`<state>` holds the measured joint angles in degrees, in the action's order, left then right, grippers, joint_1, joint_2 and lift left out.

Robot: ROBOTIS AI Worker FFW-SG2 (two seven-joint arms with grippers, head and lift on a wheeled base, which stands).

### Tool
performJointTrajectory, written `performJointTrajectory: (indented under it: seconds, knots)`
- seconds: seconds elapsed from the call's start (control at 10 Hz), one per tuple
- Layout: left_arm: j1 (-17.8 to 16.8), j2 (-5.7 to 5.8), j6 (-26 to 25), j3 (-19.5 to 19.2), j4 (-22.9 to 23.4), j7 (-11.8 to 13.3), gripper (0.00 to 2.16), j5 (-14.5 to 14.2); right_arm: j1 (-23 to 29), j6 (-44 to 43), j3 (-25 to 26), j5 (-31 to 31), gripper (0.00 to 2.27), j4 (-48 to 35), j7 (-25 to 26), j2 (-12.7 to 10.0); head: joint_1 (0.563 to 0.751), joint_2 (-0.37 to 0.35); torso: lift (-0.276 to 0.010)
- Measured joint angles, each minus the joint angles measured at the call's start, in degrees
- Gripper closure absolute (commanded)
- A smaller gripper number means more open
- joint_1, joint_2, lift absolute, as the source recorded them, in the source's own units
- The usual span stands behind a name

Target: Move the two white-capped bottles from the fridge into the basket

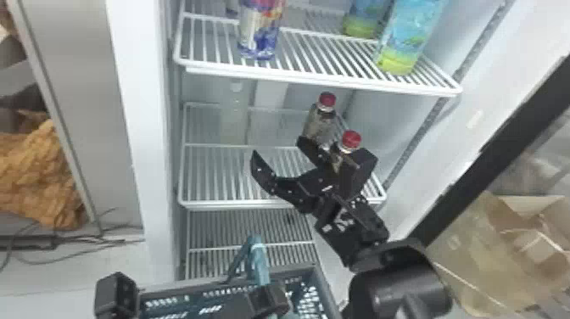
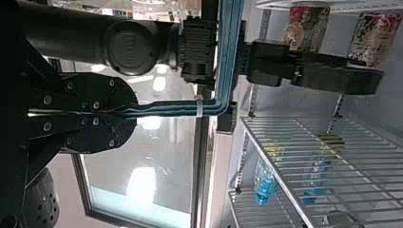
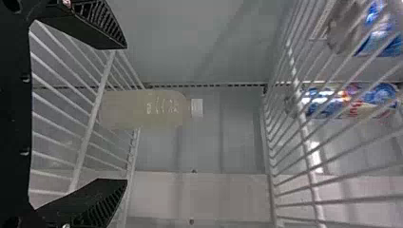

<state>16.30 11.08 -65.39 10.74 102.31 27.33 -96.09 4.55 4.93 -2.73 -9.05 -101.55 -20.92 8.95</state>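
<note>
- My right gripper (image 1: 278,147) is at the mid-height shelf (image 1: 237,205) of the fridge (image 1: 149,127), in front of the pale bottle; its two fingers are spread wide, with nothing between their pads.
- The white-capped bottle (image 1: 234,116) stands upright toward the back of that shelf, on its left side; in the right wrist view I see it beyond the gap between my fingers, apart from both; its body is cloudy and pale, and its cap (image 3: 196,108) faces the shelf above.
- My left gripper (image 1: 268,298) is low in front of the fridge; the left wrist view shows its fingers closed on the teal handle (image 1: 257,258), with a pale tie (image 2: 199,105) round the strands just beyond them.
- The basket (image 1: 326,292) is grey-blue with pierced walls; it sits below the right gripper, at the head view's bottom edge, its handle rising above the rim.
- Two red-capped bottles (image 1: 324,118) stand on the right side of the same shelf as the pale one; my right gripper's black parts partly cover them.
- On the upper shelf (image 1: 318,78), a blue-labelled bottle (image 1: 261,29) stands toward the left; two blue-and-green bottles (image 1: 407,40) stand toward the right, one farther back.
</note>
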Motion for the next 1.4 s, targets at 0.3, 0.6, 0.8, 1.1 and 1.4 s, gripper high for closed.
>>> performJointTrajectory:
  seconds: [0.3,0.6,0.8,1.1,1.4]
  knots:
    - [-0.26,-0.15,0.00,0.11,0.00,-0.09,1.12,0.00,-7.35,-0.55,-3.85,-0.21,0.00,8.52,0.00,0.93,0.695,-0.249,-0.260]
    - [-0.53,-0.21,-0.12,0.29,-0.08,-0.25,1.12,0.05,-13.05,-1.63,-6.35,-0.31,0.00,13.81,0.83,1.21,0.695,-0.229,-0.260]
    - [-0.68,-0.27,-0.14,0.25,-0.15,-0.26,1.12,0.04,-15.96,-2.17,-7.67,-0.36,0.00,17.17,2.31,1.16,0.695,-0.222,-0.260]
    - [-0.84,-0.27,-0.14,0.38,-0.32,-0.34,1.12,0.10,-20.33,-2.84,-10.27,-1.46,0.00,23.13,2.81,1.16,0.695,-0.206,-0.260]
    - [-1.07,-0.36,-0.14,0.45,-0.55,-0.42,1.12,0.00,-24.19,-3.99,-12.56,-2.05,0.00,28.86,4.14,1.23,0.695,-0.198,-0.260]
